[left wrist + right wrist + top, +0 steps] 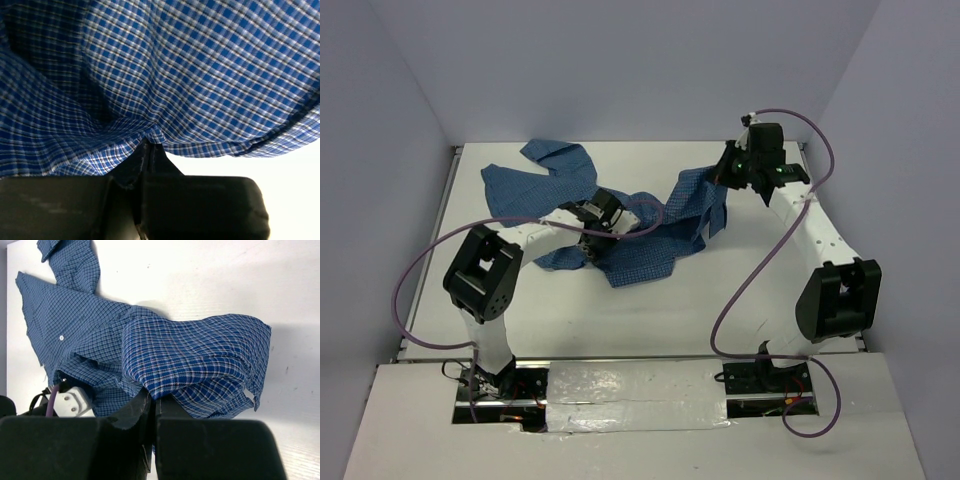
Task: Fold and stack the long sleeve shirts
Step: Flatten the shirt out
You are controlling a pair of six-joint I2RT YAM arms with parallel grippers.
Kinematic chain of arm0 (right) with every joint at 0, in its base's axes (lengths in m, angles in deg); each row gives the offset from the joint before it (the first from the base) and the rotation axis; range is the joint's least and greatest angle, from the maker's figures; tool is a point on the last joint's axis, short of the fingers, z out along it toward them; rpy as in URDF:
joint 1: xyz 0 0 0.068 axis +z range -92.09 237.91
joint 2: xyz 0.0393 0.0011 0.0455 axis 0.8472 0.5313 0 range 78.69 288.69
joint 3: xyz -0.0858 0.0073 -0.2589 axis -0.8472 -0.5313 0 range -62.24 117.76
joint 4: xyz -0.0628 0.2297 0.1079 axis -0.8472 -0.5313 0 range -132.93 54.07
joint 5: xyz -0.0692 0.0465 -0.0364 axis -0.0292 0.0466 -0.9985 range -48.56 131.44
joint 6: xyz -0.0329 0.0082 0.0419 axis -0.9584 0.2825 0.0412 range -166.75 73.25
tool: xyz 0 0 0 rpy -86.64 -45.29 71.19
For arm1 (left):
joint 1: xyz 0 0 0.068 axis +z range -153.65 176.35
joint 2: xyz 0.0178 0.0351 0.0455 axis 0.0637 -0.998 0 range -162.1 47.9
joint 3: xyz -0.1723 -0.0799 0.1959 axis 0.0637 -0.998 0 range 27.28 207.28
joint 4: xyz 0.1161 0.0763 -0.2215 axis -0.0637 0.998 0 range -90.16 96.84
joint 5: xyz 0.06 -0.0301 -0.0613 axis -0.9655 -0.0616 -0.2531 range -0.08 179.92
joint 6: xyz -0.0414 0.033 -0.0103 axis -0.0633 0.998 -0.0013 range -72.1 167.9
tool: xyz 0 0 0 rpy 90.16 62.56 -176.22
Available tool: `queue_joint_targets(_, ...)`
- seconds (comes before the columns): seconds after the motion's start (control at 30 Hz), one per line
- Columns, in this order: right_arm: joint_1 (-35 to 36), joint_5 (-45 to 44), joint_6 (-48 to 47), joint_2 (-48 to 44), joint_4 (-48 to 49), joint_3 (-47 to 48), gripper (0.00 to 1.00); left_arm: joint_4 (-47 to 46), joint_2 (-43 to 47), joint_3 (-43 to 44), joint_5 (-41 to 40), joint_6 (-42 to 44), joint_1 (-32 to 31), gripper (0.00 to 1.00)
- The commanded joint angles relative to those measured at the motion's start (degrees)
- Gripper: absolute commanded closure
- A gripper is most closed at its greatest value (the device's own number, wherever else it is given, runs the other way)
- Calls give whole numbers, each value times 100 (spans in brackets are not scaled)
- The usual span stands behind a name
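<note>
One blue finely checked long sleeve shirt (650,235) lies crumpled across the middle of the white table, a sleeve and collar spread to the back left (545,175). My left gripper (600,235) is shut on a pinch of its cloth near the middle; in the left wrist view the cloth (190,75) fills the frame above the closed gripper (148,146). My right gripper (728,172) is shut on the shirt's right end and holds it raised. In the right wrist view the cloth (195,360) drapes from the closed gripper (153,399), and a white button shows on it.
White table top (700,310) with a raised rim; grey walls stand behind and at both sides. The left arm (67,401) with its purple cable shows in the right wrist view. Taped base plates (640,395) sit at the near edge.
</note>
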Motion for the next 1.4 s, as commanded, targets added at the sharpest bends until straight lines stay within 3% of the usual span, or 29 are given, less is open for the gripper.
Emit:
queue_joint_targets(0.0,-140,-38,-51,-240,158,-38,100,160,156,217,-285,130,36,100)
queue_joint_targets(0.2,-403,-29,-77,-275,115,-20,100,828,569,261,-118,393,379,100)
queue_joint_targets(0.43,-552,234,-183,111,97,444,100,1435,754,1419,296,682,1310,100)
queue_joint_targets(0.5,-710,340,1,689,106,1294,100,1130,640,1902,103,806,1670,100)
queue_joint_targets(0.53,-1016,497,141,953,36,1838,100,971,527,2609,-28,902,1802,100)
queue_joint_targets(0.57,-1123,646,282,1669,-217,3314,100,804,221,3043,-325,930,2056,100)
queue_joint_targets(0.63,-1290,867,765,2542,-613,5374,100,425,-202,4816,-643,921,2294,100)
queue_joint_targets(0.67,-1413,1076,984,3338,-597,7491,100,398,-683,5501,-793,930,2470,100)
queue_joint_targets(0.7,-1475,1209,1534,3555,-241,8156,100,267,-896,6874,-960,965,2550,100)
queue_joint_targets(0.73,-1519,1358,1810,3548,294,8389,100,66,-1038,7375,-1031,1122,2603,100)
queue_joint_targets(0.77,-1598,1647,2039,2965,1831,7590,100,-267,-987,7606,-1092,1262,2673,100)
queue_joint_targets(0.8,-1608,1650,2250,2446,2716,6799,100,-740,-786,7243,-1119,1386,2691,100)
queue_joint_targets(0.83,-1599,1528,2139,1962,3421,5356,100,-1876,-480,6735,-1050,1665,2700,100)
queue_joint_targets(0.87,-1538,1353,1894,1235,4098,4958,100,-2418,159,6216,-919,1825,2700,100)
queue_joint_targets(0.9,-1502,1360,1604,1045,4087,4815,100,-2789,365,5541,-500,1939,2691,100)
queue_joint_targets(0.93,-1485,1447,1332,948,3948,4814,100,-2932,489,5465,-382,2010,2691,100)
queue_joint_targets(1.03,-1484,2105,706,833,3210,4920,100,-2162,420,5746,-4,1870,2665,100)
queue_joint_targets(1.13,-1458,2520,13,456,2463,4237,100,-2089,823,4703,355,2158,2674,100)
queue_joint_targets(1.23,-1441,2119,-717,-623,2206,2324,100,-1424,1394,3709,891,2754,2674,100)
queue_joint_targets(1.27,-1432,1933,-849,-1314,2293,1117,100,-1160,1718,3437,1206,2984,2674,100)
queue_joint_targets(1.37,-1248,1387,-1193,-2628,2391,-1166,100,-412,2543,1839,1359,3854,2674,100)
